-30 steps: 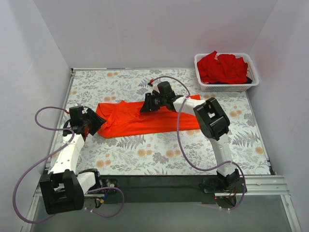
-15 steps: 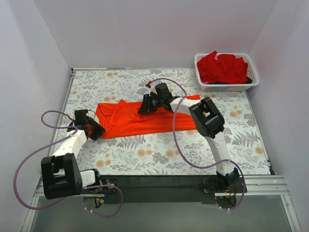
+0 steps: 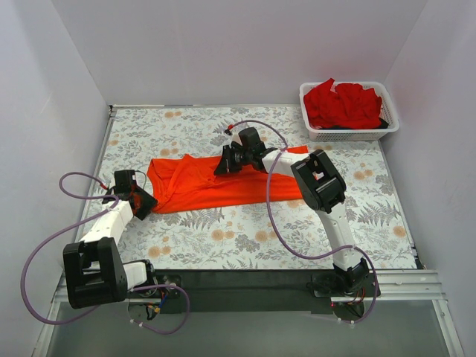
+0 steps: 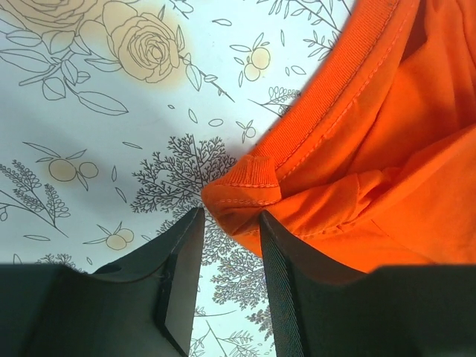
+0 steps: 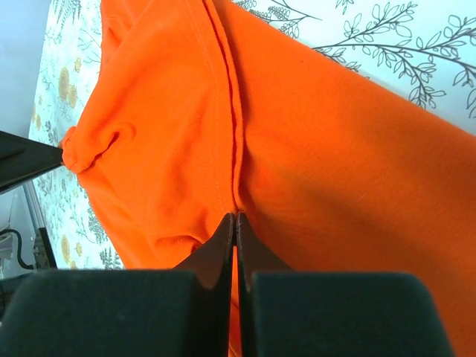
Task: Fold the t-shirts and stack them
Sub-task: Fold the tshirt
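A bright orange-red t-shirt (image 3: 201, 186) (image 4: 372, 149) (image 5: 335, 149) lies spread across the middle of the floral table. My left gripper (image 3: 145, 201) (image 4: 230, 216) is low at the shirt's left end. Its jaws stand apart, with the bunched hem corner just at their tips and the tablecloth showing between them. My right gripper (image 3: 221, 165) (image 5: 236, 217) is at the shirt's upper edge, its fingertips pressed together on a seam of the cloth. Deeper red t-shirts (image 3: 342, 104) are heaped in the basket.
A white mesh basket (image 3: 349, 134) stands at the back right corner. White walls close in the table (image 3: 223, 238) on three sides. Purple cables loop from both arms, the left one out past the table's left edge.
The right jaws have closed on the shirt's seam. The left arm has drawn back and down, bringing its gripper low at the shirt's left corner, with its jaws narrower than before.
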`<state>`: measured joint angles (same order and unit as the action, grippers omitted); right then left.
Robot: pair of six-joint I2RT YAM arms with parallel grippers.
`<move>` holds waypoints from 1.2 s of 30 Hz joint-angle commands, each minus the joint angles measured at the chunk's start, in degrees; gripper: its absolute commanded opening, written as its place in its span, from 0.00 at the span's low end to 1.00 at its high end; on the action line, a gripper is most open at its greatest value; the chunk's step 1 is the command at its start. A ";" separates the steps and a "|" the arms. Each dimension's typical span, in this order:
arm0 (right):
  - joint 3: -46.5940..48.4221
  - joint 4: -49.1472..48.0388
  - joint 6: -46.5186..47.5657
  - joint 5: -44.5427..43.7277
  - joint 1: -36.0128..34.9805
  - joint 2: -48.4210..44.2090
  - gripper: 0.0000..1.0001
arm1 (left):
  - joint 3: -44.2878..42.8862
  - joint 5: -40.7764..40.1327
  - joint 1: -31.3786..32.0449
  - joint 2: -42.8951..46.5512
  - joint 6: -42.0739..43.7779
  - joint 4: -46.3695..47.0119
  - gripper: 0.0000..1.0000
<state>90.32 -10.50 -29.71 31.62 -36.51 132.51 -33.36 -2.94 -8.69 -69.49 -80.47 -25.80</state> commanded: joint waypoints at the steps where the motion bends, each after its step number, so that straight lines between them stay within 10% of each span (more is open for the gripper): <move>1: 2.66 -1.36 2.72 -0.15 -0.23 -2.95 0.01 | -1.35 -2.69 -0.37 1.47 0.75 -0.65 0.35; 28: 8.11 4.09 10.38 -3.31 0.83 -1.03 0.01 | -1.26 -2.51 -0.36 1.82 0.93 -0.74 0.35; 32: 8.82 4.52 10.03 -2.44 1.00 -0.06 0.14 | -1.35 -2.51 -0.36 3.48 1.63 -0.39 0.45; 36: 8.82 5.40 10.20 -2.79 1.09 -1.63 0.29 | -0.13 0.73 -0.36 8.30 2.50 0.84 0.79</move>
<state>96.71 -5.87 -20.62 29.02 -35.70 132.38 -33.36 -3.51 -8.82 -65.63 -78.89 -26.48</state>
